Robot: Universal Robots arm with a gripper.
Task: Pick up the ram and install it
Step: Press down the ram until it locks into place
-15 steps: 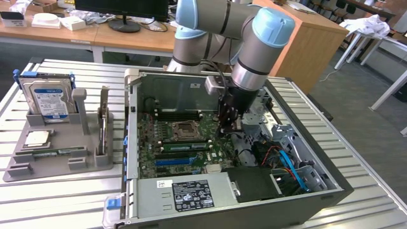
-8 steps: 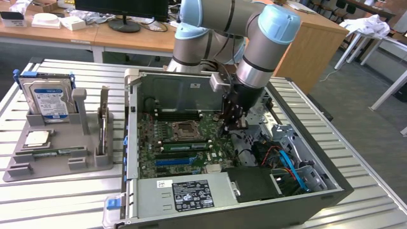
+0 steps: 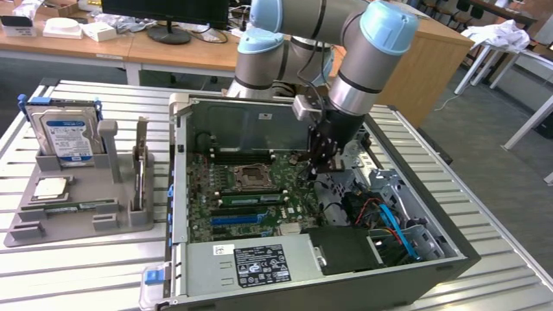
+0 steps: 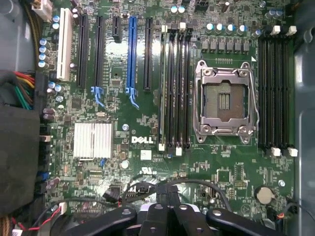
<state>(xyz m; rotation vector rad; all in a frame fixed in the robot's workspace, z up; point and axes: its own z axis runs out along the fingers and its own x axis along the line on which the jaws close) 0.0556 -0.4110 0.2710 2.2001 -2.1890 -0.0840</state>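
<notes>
Fingers: my gripper point(image 4: 170, 212) was closed all the way with nothing between the pads; I hung just above the board's edge, near the middle of the open case in the exterior view.
Table: a slatted metal table point(image 3: 484, 214) carried everything.
Case: the computer case point(image 3: 449, 259) lay on its side with the cover off, filling the table from centre out to 3 o'clock.
Arm: my arm point(image 3: 354, 84) came down into the case from 12 o'clock.
Motherboard: the green motherboard point(image 3: 203, 188) lay flat in the case, at 9 o'clock of my fingers.
Power supply: a grey power supply point(image 3: 250, 262) with a dark label sat at 6 o'clock in the case.
Tray: a grey parts tray point(image 3: 78, 227) sat on the table at 9 o'clock of the case, apart from it.
Hard drive: a hard drive point(image 3: 65, 133) stood upright at the tray's 12 o'clock end.
Card: an expansion card point(image 3: 140, 162) stood on edge at the tray's 3 o'clock side.
Ram: the ram point(image 4: 162, 88) stood edge-on in the memory slot farthest from the socket in that bank of four, well clear of my fingers.
Socket: the processor socket point(image 4: 224, 101) sat open, just beside that bank.
Green stick: another long green stick point(image 3: 69, 207) lay flat in the tray toward 6 o'clock.
Chip: a square silver processor chip point(image 3: 50, 188) lay at 12 o'clock of that stick.
</notes>
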